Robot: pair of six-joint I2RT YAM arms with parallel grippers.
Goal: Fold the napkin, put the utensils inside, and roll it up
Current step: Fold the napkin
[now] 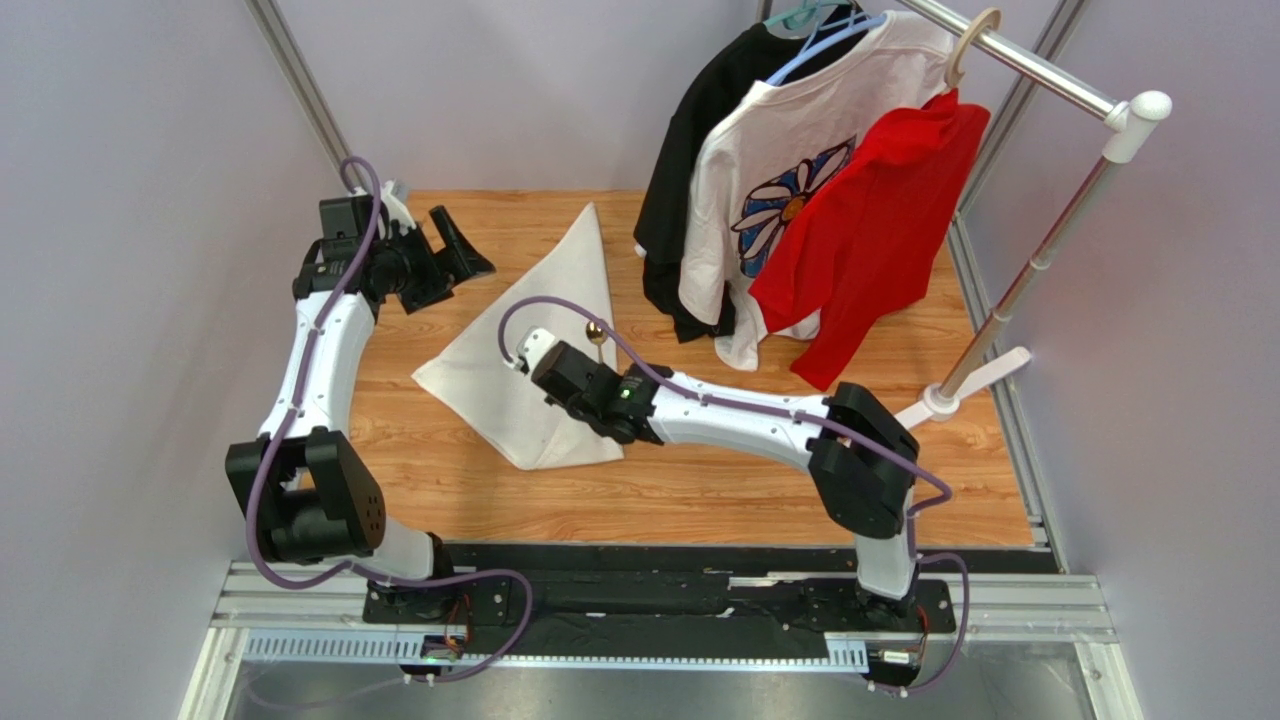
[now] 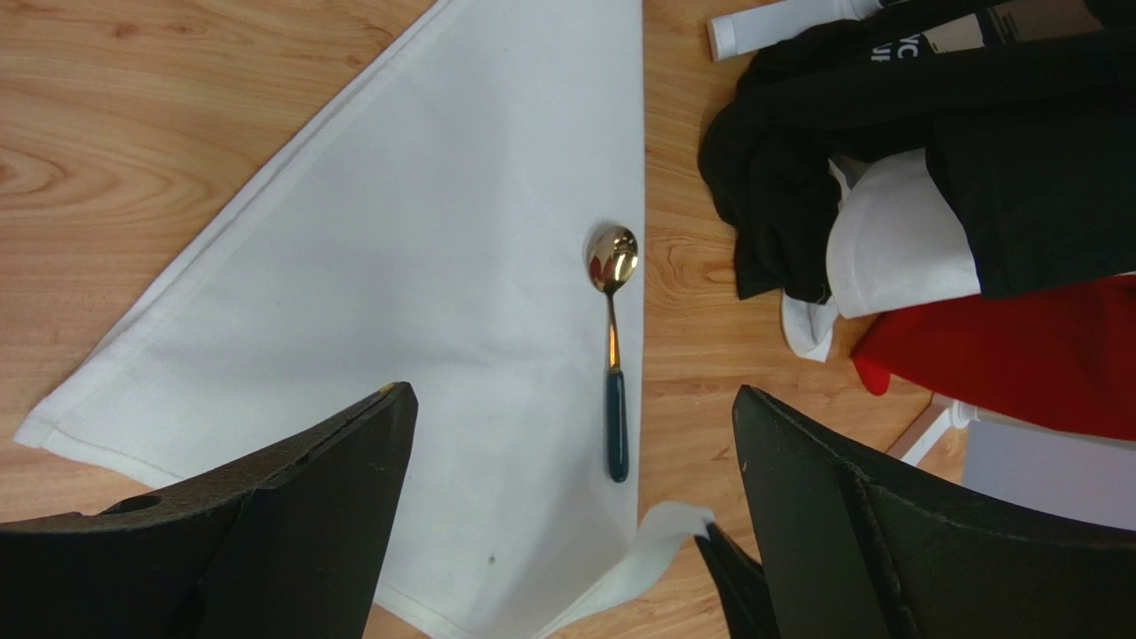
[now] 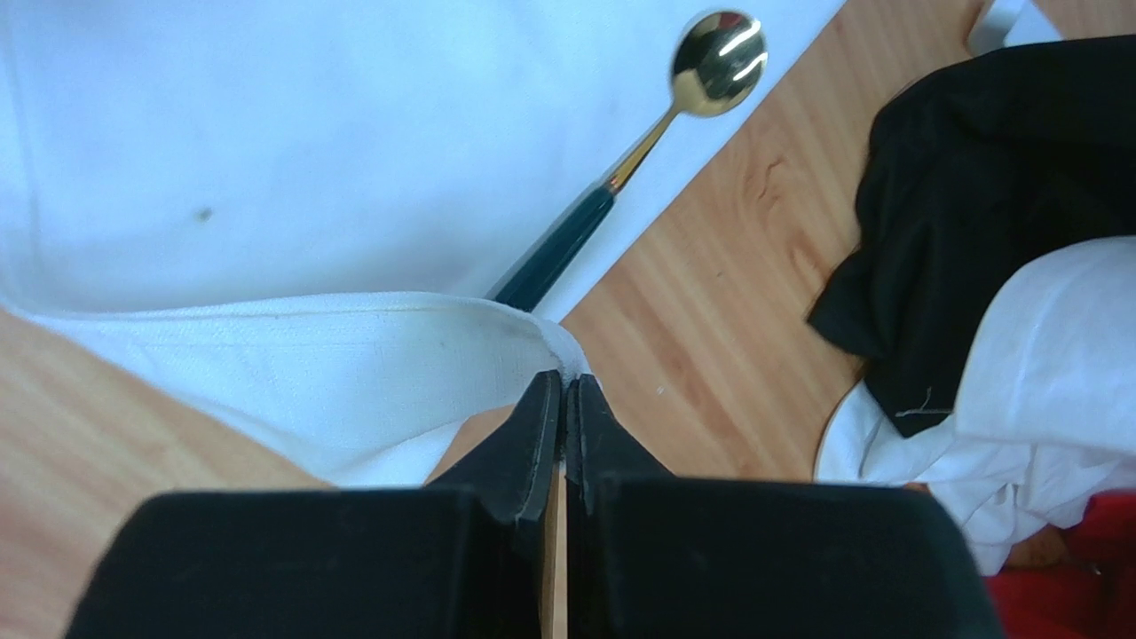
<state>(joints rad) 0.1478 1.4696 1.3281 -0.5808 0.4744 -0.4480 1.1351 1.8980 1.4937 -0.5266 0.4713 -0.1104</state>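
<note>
The white napkin (image 1: 544, 323) lies folded into a triangle on the wooden table (image 1: 451, 473). A spoon (image 2: 614, 360) with a gold bowl and dark handle rests along the napkin's (image 2: 427, 240) right edge. My right gripper (image 3: 564, 386) is shut on the near corner of the napkin (image 3: 334, 133) and holds it curled up off the table, just short of the spoon's (image 3: 627, 167) handle. In the top view the right gripper (image 1: 529, 354) sits over the cloth. My left gripper (image 1: 458, 248) hovers wide open at the table's back left, and its wrist view shows the left gripper (image 2: 571, 400) facing the cloth, holding nothing.
A clothes rack (image 1: 1037, 270) stands at the back right with a black shirt (image 1: 706, 135), a white flower-print T-shirt (image 1: 781, 180) and a red shirt (image 1: 872, 225) hanging low near the napkin's right side. The rack's white foot (image 1: 950, 399) rests on the table's right edge.
</note>
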